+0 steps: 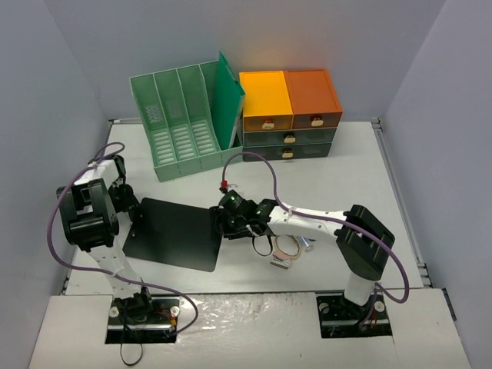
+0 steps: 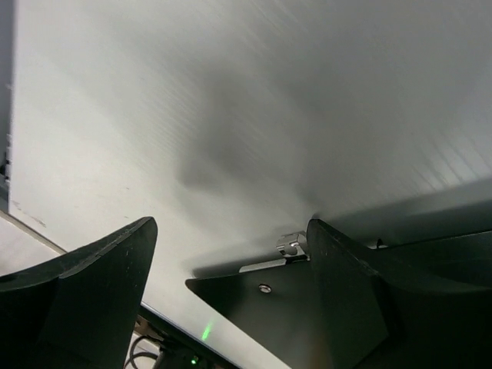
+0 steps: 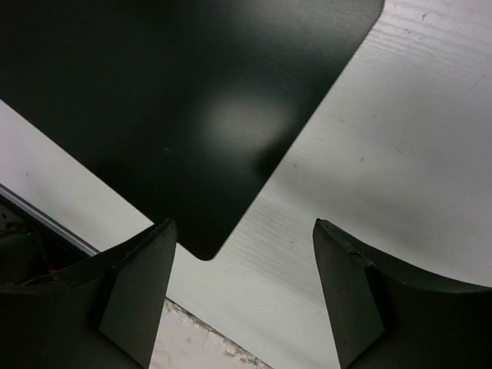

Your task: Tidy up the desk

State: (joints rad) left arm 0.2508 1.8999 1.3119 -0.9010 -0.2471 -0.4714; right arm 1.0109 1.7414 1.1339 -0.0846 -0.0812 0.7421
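Note:
The desk (image 1: 338, 169) is a wide off-white tabletop. A black clipboard (image 1: 173, 233) lies flat on it at the near left. My left gripper (image 1: 135, 213) hangs at the board's left edge. In the left wrist view this gripper (image 2: 231, 257) is open, and the clipboard's corner (image 2: 254, 307) with its metal clip (image 2: 290, 244) lies between and beneath the fingers. My right gripper (image 1: 224, 224) is at the board's right edge. In the right wrist view it (image 3: 240, 254) is open over bare desk, and a rounded corner of the clipboard (image 3: 184, 115) sits close to the left finger (image 3: 131, 292).
A mint-green slotted file rack (image 1: 184, 123) stands at the back left, with a green folder leaning in its right slot. An orange and dark grey drawer unit (image 1: 288, 115) stands beside it. A tape roll (image 1: 286, 250) lies under the right forearm. A small red connector on the right arm's cable is just behind the right gripper.

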